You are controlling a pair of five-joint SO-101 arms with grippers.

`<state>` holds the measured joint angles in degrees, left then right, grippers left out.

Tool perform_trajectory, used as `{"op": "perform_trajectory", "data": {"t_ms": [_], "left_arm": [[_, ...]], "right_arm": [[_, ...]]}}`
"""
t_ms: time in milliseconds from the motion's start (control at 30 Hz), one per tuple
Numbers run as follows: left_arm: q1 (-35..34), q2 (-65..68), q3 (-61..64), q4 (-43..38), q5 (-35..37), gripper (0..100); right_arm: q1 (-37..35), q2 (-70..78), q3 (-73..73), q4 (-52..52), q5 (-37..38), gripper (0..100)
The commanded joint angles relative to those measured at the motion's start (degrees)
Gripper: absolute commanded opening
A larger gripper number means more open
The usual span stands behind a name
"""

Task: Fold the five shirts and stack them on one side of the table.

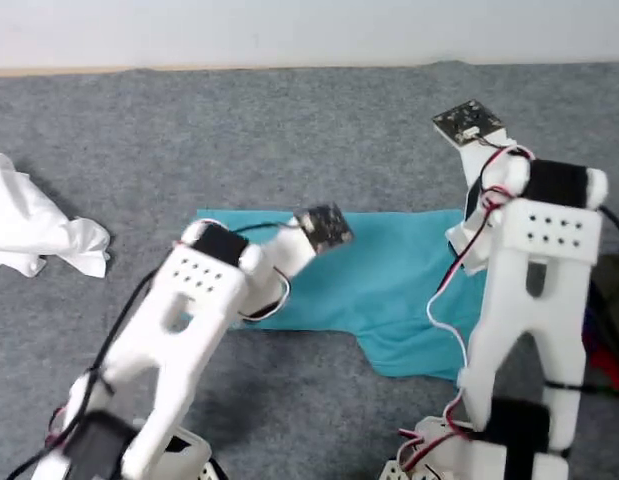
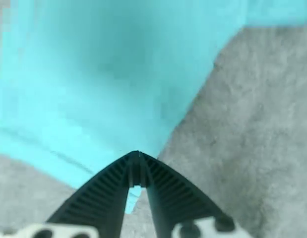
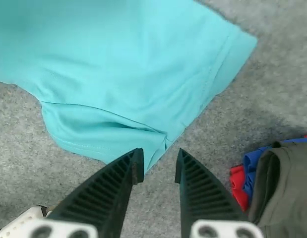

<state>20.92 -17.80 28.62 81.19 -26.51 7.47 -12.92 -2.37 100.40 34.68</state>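
We see our left gripper (image 2: 137, 161) shut above the teal shirt (image 2: 93, 74) at its edge — our right gripper (image 3: 158, 166) spread beside another edge.

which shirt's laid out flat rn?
The teal shirt, spread flat mid-table. The white shirt is crumpled at the table's side; the red, blue and olive pile is folded.

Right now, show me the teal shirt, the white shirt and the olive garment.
teal shirt (image 1: 389, 280): high view, middle of the flat fabric.
white shirt (image 1: 29, 225): high view, crumpled middle.
olive garment (image 3: 287, 178): right wrist view, its top fold.
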Motion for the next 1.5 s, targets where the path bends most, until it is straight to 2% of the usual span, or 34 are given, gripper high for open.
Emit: {"op": "perform_trajectory", "data": {"t_ms": [0, 100, 233, 433, 567, 700, 767, 1000, 1367, 1467], "left_arm": [[0.0, -9.4, -4.2, 2.9, 5.9, 0], [-2.1, -13.7, -4.3, 4.8, 12.1, 0], [-11.3, -16.6, -3.0, 6.8, 16.8, 0], [-26.5, -18.7, -0.4, 9.0, 16.7, 0], [-31.6, -19.4, 3.1, 6.9, 16.5, 0], [-33.1, -19.4, 7.6, 3.3, 14.6, 0], [-33.2, -19.4, 9.4, 2.2, 12.9, 0], [-33.2, -19.4, 11.2, 1.5, 12.2, 0], [-33.2, -19.4, 14.2, 0.0, 12.2, 0], [-33.2, -19.4, 16.7, -2.8, 12.2, 0]], "right_arm": [[-0.2, -8.1, 5.1, 2.4, -0.4, 11.2], [-0.1, -14.5, 15.1, 2.4, -0.2, 11.2], [-0.5, -22.0, 28.6, 2.1, 1.5, 11.1], [-0.5, -28.7, 41.9, 1.9, 16.2, 11.6], [-2.0, -29.4, 47.1, -1.5, 21.7, 14.6], [-6.5, -29.3, 51.4, -5.4, 22.8, 27.0], [-9.5, -29.3, 53.4, -7.3, 22.8, 29.3], [-15.2, -29.3, 62.9, -18.1, 22.9, 29.2], [-15.0, -29.3, 73.8, -30.9, 22.9, 28.9], [-15.0, -29.3, 75.2, -35.1, 22.9, 24.3]]}}
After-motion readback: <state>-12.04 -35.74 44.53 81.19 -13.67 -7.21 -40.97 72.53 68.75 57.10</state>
